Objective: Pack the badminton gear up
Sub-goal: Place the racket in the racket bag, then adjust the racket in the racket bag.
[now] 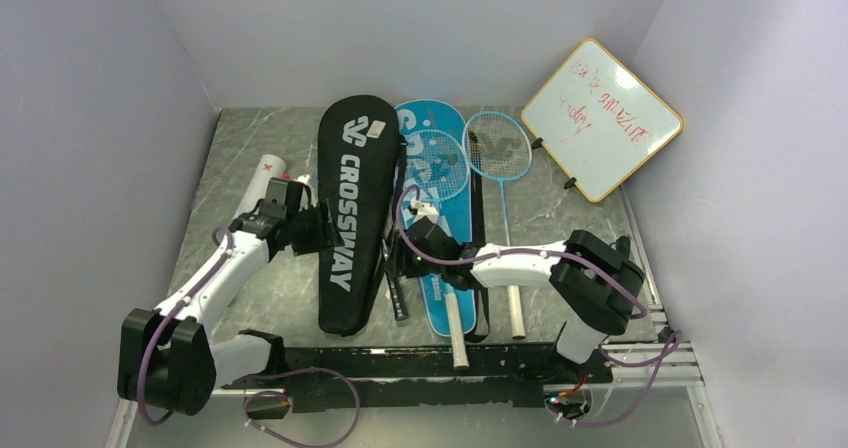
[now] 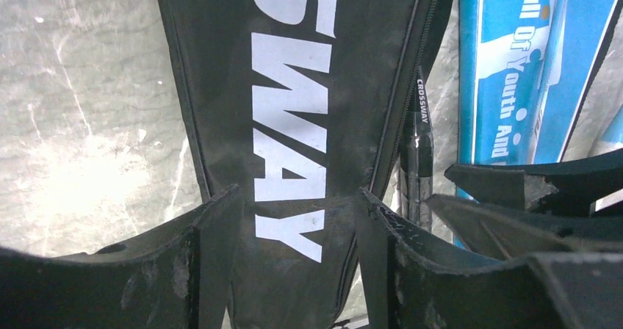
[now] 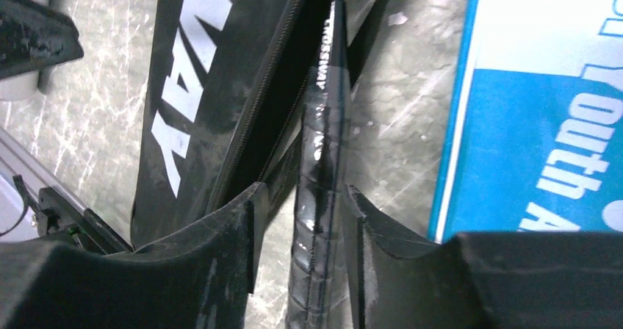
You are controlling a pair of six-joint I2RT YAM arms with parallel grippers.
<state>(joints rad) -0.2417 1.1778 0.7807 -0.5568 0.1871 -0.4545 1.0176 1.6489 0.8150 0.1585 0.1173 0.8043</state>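
The left fingers (image 2: 220,233) stand apart and grip nothing. They are poised over the tapering part of the black "CROSSWAY" cover (image 2: 294,87), which lies flat on the table (image 2: 95,123) with its white lettering running up between them. Just outside one finger lies the black racket handle (image 2: 419,160), and past it the blue cover (image 2: 514,72). The right fingers (image 3: 235,233) are also spread and straddle that handle. A clear gap shows on the black cover's side; the other finger sits very close to the handle, but I cannot tell whether it touches. The white cardboard tube (image 1: 262,173) lies near the left fingers, on the side away from the black cover.
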